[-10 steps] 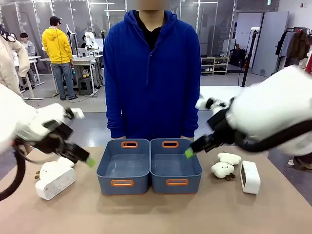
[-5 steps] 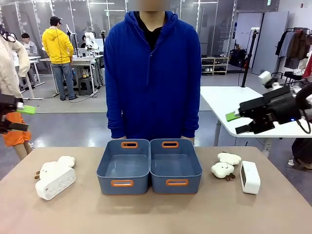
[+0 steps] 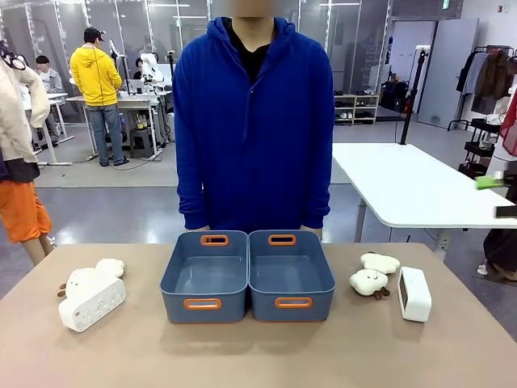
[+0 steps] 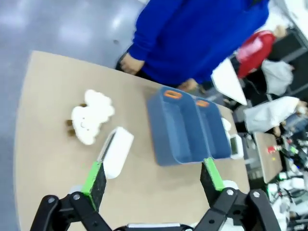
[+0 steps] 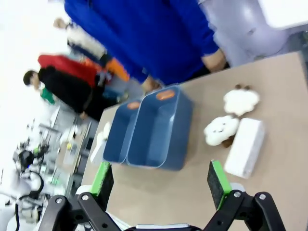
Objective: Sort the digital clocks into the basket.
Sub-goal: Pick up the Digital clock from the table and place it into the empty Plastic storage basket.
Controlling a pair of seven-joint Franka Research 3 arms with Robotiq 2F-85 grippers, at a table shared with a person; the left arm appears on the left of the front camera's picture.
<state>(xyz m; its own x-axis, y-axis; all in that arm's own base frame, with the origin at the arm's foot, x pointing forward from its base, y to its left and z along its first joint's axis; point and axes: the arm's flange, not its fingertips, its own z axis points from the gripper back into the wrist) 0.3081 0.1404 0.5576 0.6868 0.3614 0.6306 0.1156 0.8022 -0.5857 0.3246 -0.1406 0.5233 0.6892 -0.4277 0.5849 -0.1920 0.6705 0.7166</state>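
Two white digital clocks lie on the table. One clock (image 3: pixel 91 305) is at the left, the other clock (image 3: pixel 414 293) stands at the right. Between them sit two identical blue-grey baskets, the left basket (image 3: pixel 222 311) and the right basket (image 3: pixel 311 307), both with nothing in them. My right gripper (image 3: pixel 497 196) is open at the far right edge, high off the table. In the left wrist view my left gripper (image 4: pixel 153 178) is open above the left clock (image 4: pixel 117 151). From high up, my open right gripper (image 5: pixel 160 179) looks down on the right clock (image 5: pixel 244 147) and the baskets (image 5: pixel 154 139).
Two cream plush toys lie behind the left clock. Two more plush toys (image 3: pixel 369 281) lie left of the right clock. A person in a blue hoodie (image 3: pixel 252 121) stands at the far edge behind the baskets. A white table (image 3: pixel 404 182) stands at the back right.
Both arms have pulled up and away from over the table. The left has left the front view and the right is now at the far right edge. Clocks, toys and baskets have not moved.
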